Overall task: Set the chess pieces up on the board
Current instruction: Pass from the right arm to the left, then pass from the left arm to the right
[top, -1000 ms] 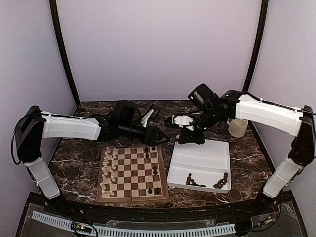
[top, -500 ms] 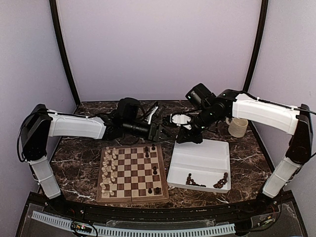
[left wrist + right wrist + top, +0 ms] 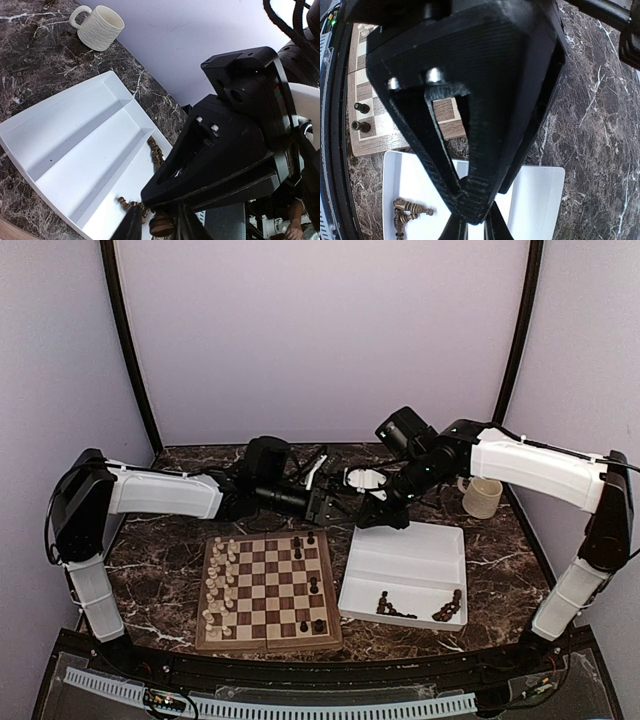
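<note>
Currently, meeting point: the left claw and right claw are tip to tip in the air, over the strip of table just beyond the far right corner of the board and the far left corner of the tray.
Held piece: a dark piece hangs at the right claw's tip, off the table and clear of the board.
Right claw: pinched together on the dark piece.
Left claw: its fingers stand narrowly apart on either side of the same piece. I cannot tell whether they press it.
Board: lies flat near the front edge, left of centre, with its raised frame parallel to that edge.
Cream chessmen: lined up along the board's left side.
Dark chessmen: a few stand scattered on the board's right side, with bare squares between the two colours.
Tray: just right of the board, with a narrow strip of marble between them. Loose dark pieces lie in the compartment nearest the arm bases, and white floor shows in the rest.
Mug: upright beyond the tray's far right corner, under the right arm.
Open room: marble shows left of the board and along the back wall.
</note>
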Controlling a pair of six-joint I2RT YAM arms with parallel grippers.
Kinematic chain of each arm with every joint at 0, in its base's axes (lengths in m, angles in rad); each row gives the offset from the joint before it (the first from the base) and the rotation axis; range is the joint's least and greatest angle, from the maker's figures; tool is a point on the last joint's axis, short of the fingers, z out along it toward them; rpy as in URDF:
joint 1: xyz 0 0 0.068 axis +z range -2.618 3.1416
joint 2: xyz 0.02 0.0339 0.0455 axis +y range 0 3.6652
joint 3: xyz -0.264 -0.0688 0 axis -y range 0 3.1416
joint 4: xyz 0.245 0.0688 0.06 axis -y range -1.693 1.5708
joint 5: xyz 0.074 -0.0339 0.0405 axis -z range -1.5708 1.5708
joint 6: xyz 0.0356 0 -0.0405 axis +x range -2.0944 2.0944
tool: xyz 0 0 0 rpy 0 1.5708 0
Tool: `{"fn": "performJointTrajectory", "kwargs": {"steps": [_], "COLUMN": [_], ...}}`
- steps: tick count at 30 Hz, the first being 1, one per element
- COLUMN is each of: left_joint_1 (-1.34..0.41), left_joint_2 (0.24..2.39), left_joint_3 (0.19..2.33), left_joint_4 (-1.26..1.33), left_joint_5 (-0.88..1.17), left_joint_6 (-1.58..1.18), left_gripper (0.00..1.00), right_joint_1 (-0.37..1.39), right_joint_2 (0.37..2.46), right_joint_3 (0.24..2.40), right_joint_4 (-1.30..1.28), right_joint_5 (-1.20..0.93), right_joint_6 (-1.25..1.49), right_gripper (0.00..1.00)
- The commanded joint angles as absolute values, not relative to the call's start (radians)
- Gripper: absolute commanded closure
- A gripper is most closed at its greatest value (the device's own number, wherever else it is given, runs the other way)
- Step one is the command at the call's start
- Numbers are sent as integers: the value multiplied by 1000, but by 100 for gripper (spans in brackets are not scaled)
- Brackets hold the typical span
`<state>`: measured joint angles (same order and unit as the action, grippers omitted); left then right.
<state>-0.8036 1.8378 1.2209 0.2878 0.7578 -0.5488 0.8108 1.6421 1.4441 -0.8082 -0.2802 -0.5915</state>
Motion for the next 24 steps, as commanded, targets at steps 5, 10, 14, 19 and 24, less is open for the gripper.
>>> {"fn": "performJointTrajectory", "kwargs": {"steps": [5,10,14,19,24], "left_joint_1": [-810,-808,-804,-804,-803], "left_joint_2": [1845,1828,1780,1708,1673], "left_joint_3": [1264,1270,1256,1182,1141], "left_joint_4": [281,291,336,505,669], "left_joint_5": [810,786,721,633,566], "left_joint_6": [-558,-553,-538,-534,-538], "left_gripper": [85,89,89,90,90], "right_joint_1": [814,802,677,445,428], "right_joint_2": [1640,1618,1551,1532,1559], "right_joint_3": [1471,1470,1466,1396,1282], "right_joint_4": [-784,-790,-799,-623,-394], "right_joint_5": [-267,-277,-469,-959,-1194], "right_joint_6": [-567,-557,-517,-227,60], "right_gripper": [94,76,63,58,57]}}
